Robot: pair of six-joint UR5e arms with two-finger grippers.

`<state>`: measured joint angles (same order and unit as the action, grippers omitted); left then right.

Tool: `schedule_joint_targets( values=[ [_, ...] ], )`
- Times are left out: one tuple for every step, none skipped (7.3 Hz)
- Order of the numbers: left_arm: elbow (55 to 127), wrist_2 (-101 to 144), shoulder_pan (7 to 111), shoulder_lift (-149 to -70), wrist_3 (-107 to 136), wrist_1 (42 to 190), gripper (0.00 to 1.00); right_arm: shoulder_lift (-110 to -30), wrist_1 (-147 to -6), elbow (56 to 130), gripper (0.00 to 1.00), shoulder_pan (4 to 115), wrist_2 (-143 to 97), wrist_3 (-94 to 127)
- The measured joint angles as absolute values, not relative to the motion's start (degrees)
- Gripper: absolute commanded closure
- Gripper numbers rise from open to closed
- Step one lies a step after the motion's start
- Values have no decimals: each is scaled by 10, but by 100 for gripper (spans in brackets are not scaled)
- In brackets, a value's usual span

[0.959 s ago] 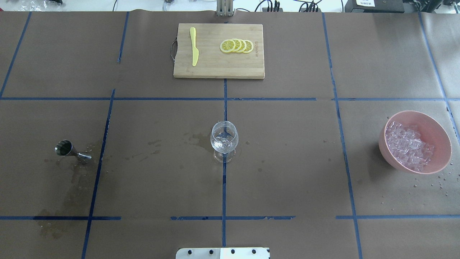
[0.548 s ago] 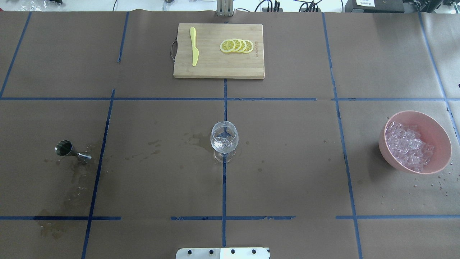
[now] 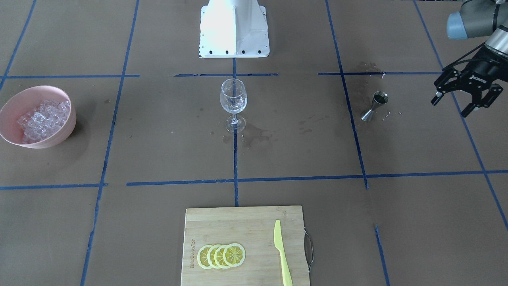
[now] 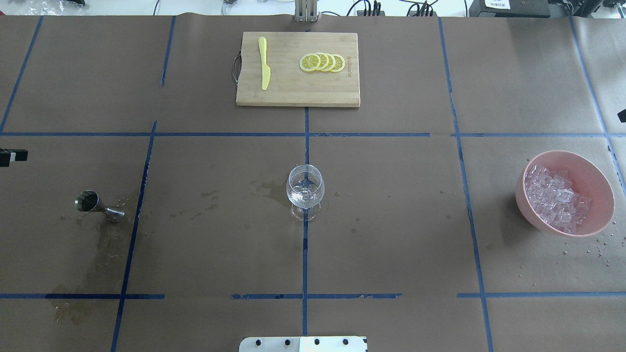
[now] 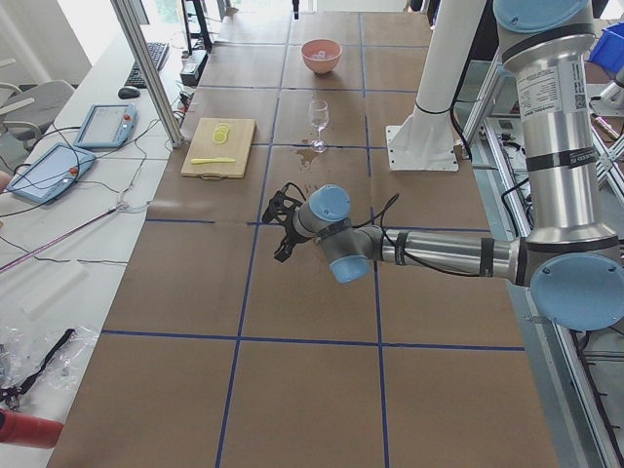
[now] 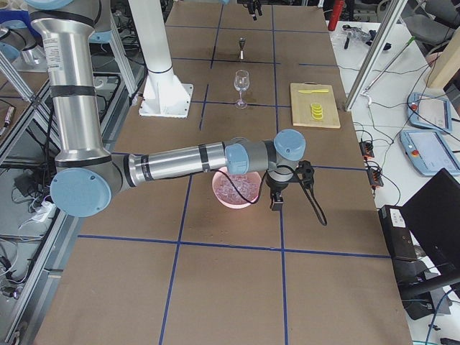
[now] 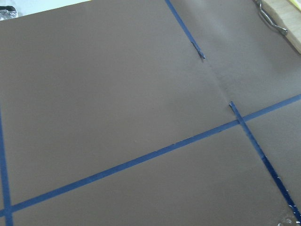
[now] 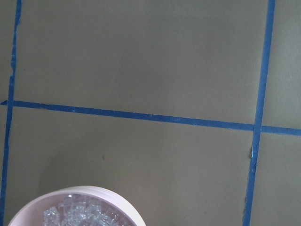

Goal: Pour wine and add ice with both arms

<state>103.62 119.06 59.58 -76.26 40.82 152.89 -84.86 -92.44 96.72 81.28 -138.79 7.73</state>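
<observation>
The wine glass stands upright at the table's middle, and also shows in the front view. Something clear glints in its cup. The ice fills a pink bowl at the right. A steel jigger stands at the left. My left gripper is open and empty, hovering outside the jigger; only its tip shows overhead. My right gripper hovers just beyond the bowl; it is open. Its wrist view shows the bowl's rim.
A wooden cutting board at the far middle holds lemon slices and a yellow knife. Wet stains lie around the jigger and beside the glass. The white base block sits at the near edge.
The left gripper's tip has come into the overhead view at the left edge and the right gripper's tip at the right edge. The glass, jigger and bowl have not moved.
</observation>
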Motion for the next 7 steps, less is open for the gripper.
schedule_joint_targets(
  values=[
    [1065,1117,535,-734,441,1545,0,-847,-924,967,0,811,-1388,77],
    [1090,1056,484,-713,471,1552,0,-847,-924,968,0,808,-1389,77],
    [1113,1017,442,-704,511,1555,0,-846,-925,968,0,806,-1389,77],
    [1133,975,389,-699,556,1556,0,-845,-924,968,0,803,-1389,77],
    [1144,934,339,-690,588,1556,0,-845,-924,968,0,802,-1389,77],
    [1149,899,304,-676,605,1556,0,-844,-924,968,0,802,-1388,77],
    [1150,868,280,-664,619,1556,0,-844,-924,969,0,802,-1388,77]
  ],
)
